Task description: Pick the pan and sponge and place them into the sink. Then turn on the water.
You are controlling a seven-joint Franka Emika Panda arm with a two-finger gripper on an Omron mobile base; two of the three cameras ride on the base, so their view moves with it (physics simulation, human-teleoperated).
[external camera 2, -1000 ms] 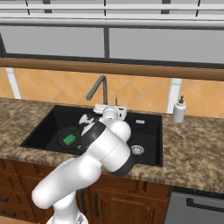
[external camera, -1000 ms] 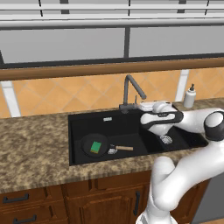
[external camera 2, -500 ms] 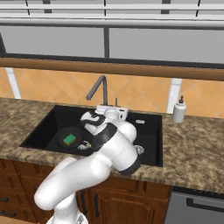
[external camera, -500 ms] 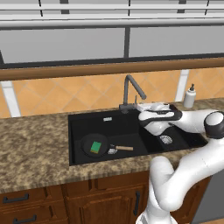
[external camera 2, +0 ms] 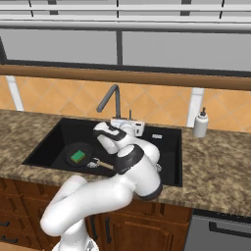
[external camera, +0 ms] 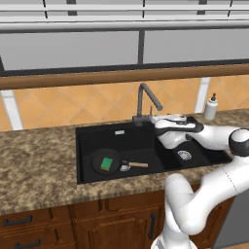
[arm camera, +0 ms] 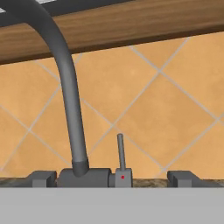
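Observation:
The black pan (external camera: 98, 158) lies in the wide left basin of the sink (external camera: 133, 140), its wooden handle pointing right. The green sponge (external camera: 107, 164) rests inside the pan. From the right base view, the pan (external camera 2: 72, 151) and sponge (external camera 2: 77, 157) sit in the sink (external camera 2: 63, 132) to the left of my arm. My gripper (external camera: 154, 118) is open and empty, level with the base of the dark grey faucet (external camera: 142, 101). In the hand view its fingertips (arm camera: 42, 178) straddle the faucet (arm camera: 70, 100) base and the small upright lever (arm camera: 120, 151). No water runs from the spout.
A white soap dispenser (external camera: 210, 107) stands on the counter right of the sink, seen also as the soap dispenser (external camera 2: 200, 123). An orange tiled wall and a wooden ledge rise right behind the faucet. The narrower right basin has a silver drain (external camera: 184, 155).
The hand has crept a little to the left and back, closer to the faucet base. Pan and sponge have stayed put.

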